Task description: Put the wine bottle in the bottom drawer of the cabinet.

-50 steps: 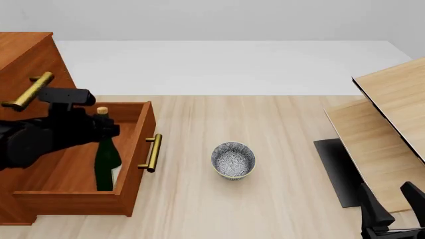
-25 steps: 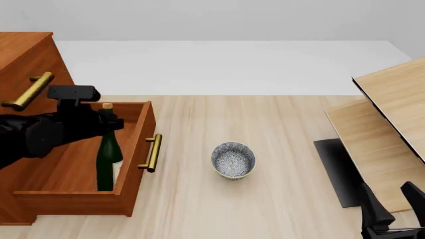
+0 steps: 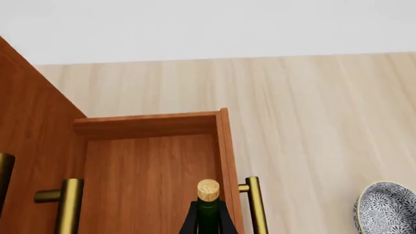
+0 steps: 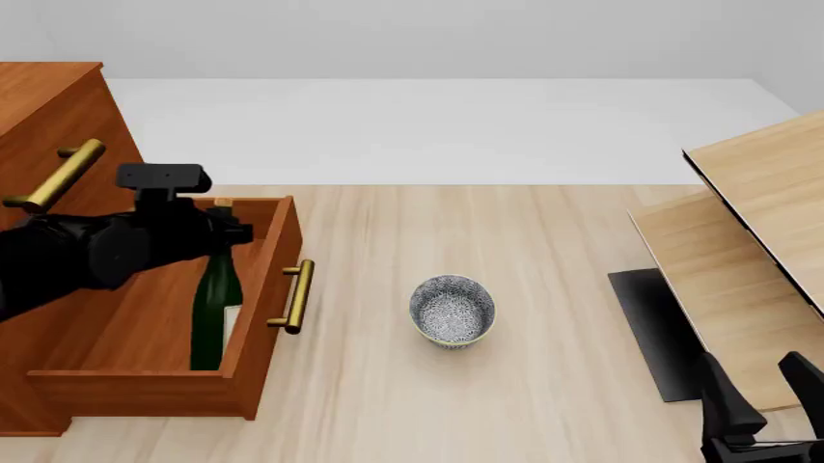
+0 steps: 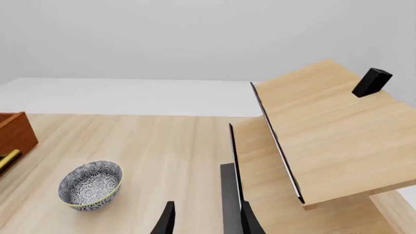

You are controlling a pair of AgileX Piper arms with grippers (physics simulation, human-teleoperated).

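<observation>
The wine bottle (image 4: 214, 307), dark green with a tan cork (image 3: 208, 190), stands on its base inside the pulled-out bottom drawer (image 4: 264, 318) of the reddish-brown cabinet (image 4: 52, 106), close to the drawer's front panel. Its neck leans slightly toward that panel. My left gripper (image 4: 222, 234) is shut on the bottle's neck just below the cork; in the left wrist view its black fingers (image 3: 190, 222) flank the neck. The arm hides the upper part of the bottle in the front view. My right gripper (image 4: 762, 410) is open and holds nothing at the near right corner.
A grey speckled bowl (image 4: 453, 310) sits on the table right of the drawer's brass handle (image 4: 296, 297). Pale slanted wooden furniture (image 4: 759, 251) and a black pad (image 4: 650, 328) fill the right side. Upper brass handles (image 4: 58, 174) jut out above the drawer.
My left gripper has moved right and slightly away, carrying the bottle's neck toward the drawer front while its base stays put. The right arm has not moved.
</observation>
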